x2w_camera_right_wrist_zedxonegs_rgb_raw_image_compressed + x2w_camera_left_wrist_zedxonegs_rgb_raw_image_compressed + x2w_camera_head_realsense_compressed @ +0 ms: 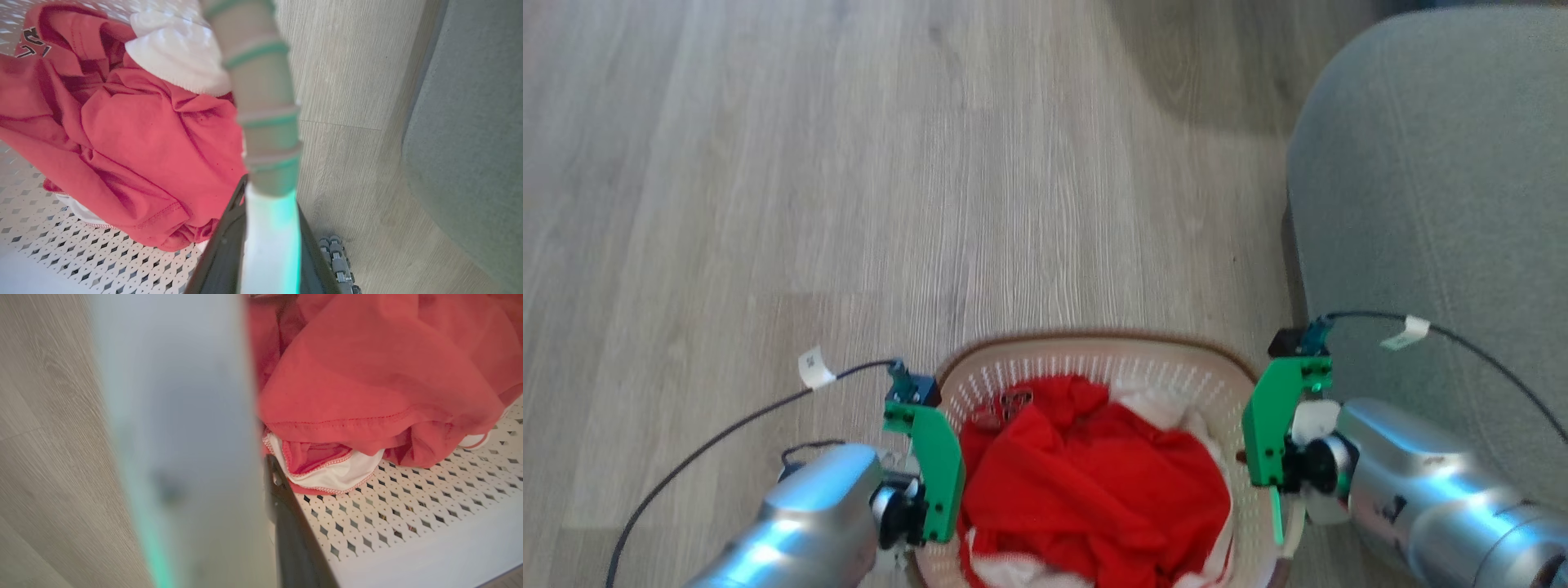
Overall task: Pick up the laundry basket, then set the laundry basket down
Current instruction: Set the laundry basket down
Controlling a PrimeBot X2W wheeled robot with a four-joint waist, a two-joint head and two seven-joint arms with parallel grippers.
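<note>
The laundry basket (pixel 1094 341), white and perforated with a brown rim, sits at the bottom centre of the head view, full of red clothing (pixel 1094 482) and some white pieces. My left gripper (pixel 935 498) grips its left side and my right gripper (pixel 1274 490) its right side, both under green mounts. In the left wrist view a blurred pale handle (pixel 184 437) sits close beside a dark finger (pixel 290 531) that reaches inside the basket wall (pixel 408 514). In the right wrist view two dark fingers (pixel 224 253) clamp the pale ribbed handle (pixel 265 122). Whether the basket touches the floor is unclear.
A grey upholstered seat (pixel 1437 204) stands close on the right, almost touching my right forearm. Pale wood floor (pixel 849 163) stretches ahead and to the left. Black cables (pixel 727 433) loop off both wrists. Small grey rollers (pixel 339 261) show low in the right wrist view.
</note>
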